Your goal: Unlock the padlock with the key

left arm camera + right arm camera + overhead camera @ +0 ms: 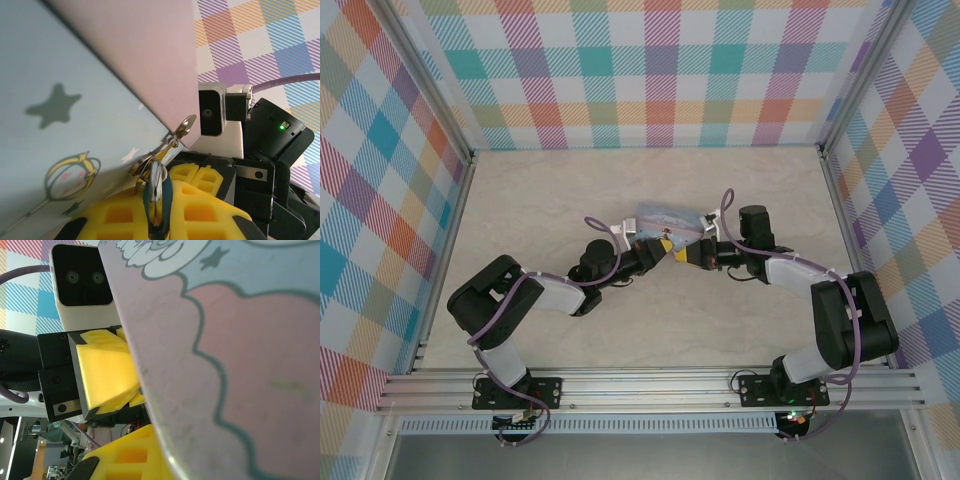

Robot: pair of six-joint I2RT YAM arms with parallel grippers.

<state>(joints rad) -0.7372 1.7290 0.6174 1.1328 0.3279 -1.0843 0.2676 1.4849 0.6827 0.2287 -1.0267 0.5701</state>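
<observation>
Jaws on the left gripper (662,248) are pinched almost together on the padlock (157,192), which is seen edge-on between its yellow fingers (215,212); the right gripper (684,256) has its jaws closed with the pads together; I cannot tell whether the key is between them.

Padlock: a thin little slab with a bright silvery face and dark, teal-tinted edges; small wire loops (144,167) at its top run up to a silvery latch (183,128) on the corner of the tin (665,217).

Location: mid-table (570,190), at the tin's near edge, right between the two gripper tips; the tips sit just beside each other, left one on the left, right one on the right.

Tin print: the pale blue face carries a grey star, small white stars and a yellow ring-topped wand with pink spots; the pink face carries cloud shapes outlined in grey-teal and another dark star.

Checked pastel panels (650,60) stand on the left, far and right sides.
</observation>
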